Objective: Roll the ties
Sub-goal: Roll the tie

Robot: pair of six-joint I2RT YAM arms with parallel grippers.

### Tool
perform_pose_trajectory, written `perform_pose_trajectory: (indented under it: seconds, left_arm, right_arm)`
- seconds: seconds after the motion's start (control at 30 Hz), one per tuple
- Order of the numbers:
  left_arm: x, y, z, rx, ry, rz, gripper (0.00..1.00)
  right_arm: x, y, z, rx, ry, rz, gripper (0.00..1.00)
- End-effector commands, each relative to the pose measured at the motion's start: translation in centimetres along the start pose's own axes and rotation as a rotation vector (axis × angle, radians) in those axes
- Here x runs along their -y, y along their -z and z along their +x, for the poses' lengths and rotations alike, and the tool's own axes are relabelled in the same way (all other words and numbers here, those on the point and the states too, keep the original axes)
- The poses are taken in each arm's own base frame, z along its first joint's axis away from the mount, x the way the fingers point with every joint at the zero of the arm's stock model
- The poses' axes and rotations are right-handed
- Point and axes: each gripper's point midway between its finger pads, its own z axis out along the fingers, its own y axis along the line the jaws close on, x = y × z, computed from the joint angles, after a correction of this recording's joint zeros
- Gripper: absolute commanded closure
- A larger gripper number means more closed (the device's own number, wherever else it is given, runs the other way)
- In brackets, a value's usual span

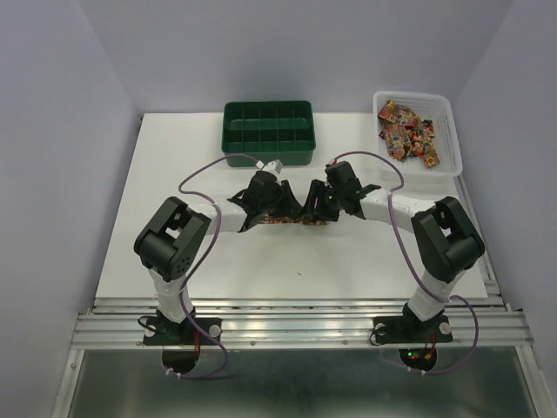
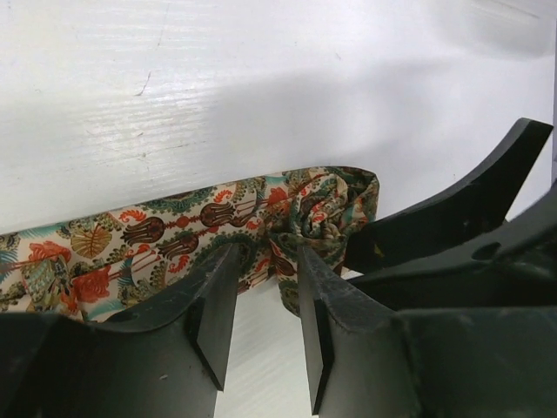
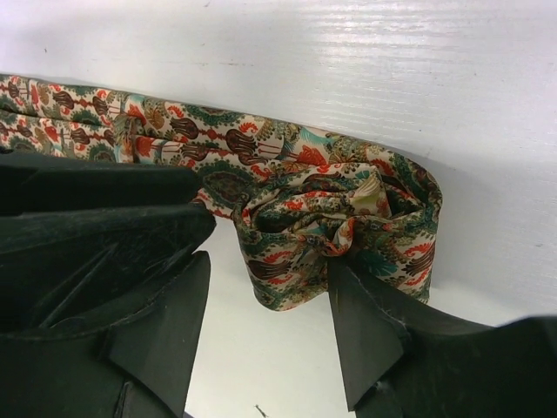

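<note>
Tie, white table, lilac walls

This is a robot lab booth: a bare white table under the fingers, boxed in by plain pale walls beyond them. Behind the fingers, two arms are bolted to a metal rail, trailing loose purple cables.

Red-green paisley tie, basket ties seemingly red-gold
</note>
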Motion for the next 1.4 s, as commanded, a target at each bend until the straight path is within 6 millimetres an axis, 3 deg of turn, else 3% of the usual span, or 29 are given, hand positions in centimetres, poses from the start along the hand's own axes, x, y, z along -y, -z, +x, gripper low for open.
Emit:
perform_pose_trajectory:
  seconds: [0.0,0.23,0.37,0.57,0.77,0.97,1.2,1.37]
  left_arm:
    - [3.5,-0.1,0.2,-0.039,-0.026,0.154,0.56]
    - [2.2,0.5,0.2,-0.033,0.011,0.136,0.56]
    - [-0.2,1.5,-0.2,0.001,0.050,0.074,0.60]
    - [-1.6,2.8,0.6,0.009,0.068,0.044,0.61]
    - [-0.3,3.9,0.3,0.031,0.054,0.103,0.60]
    - [1.8,3.2,0.8,0.029,0.033,0.177,0.47]
    - [1.6,1.6,1.1,0.025,0.038,0.145,0.45]
    - [1.0,0.9,0.3,0.091,0.039,0.059,0.45]
  right_arm:
    - [-2.2,0.1,-1.5,0.059,-0.012,-0.069,0.37]
    - [-3.3,0.0,-1.9,0.069,-0.057,-0.114,0.34]
    - [-3.4,-0.2,-2.3,0.078,-0.080,-0.110,0.34]
    - [-3.1,-0.7,-2.9,0.093,-0.156,-0.076,0.33]
    - [-3.0,-1.1,-2.5,0.078,-0.190,-0.068,0.33]
    - [-2.8,-1.3,-2.6,0.077,-0.244,-0.053,0.32]
    - [-2.8,-1.5,-2.5,0.072,-0.299,-0.048,0.32]
    - [-3.1,-1.9,-2.0,0.048,-0.308,-0.070,0.31]
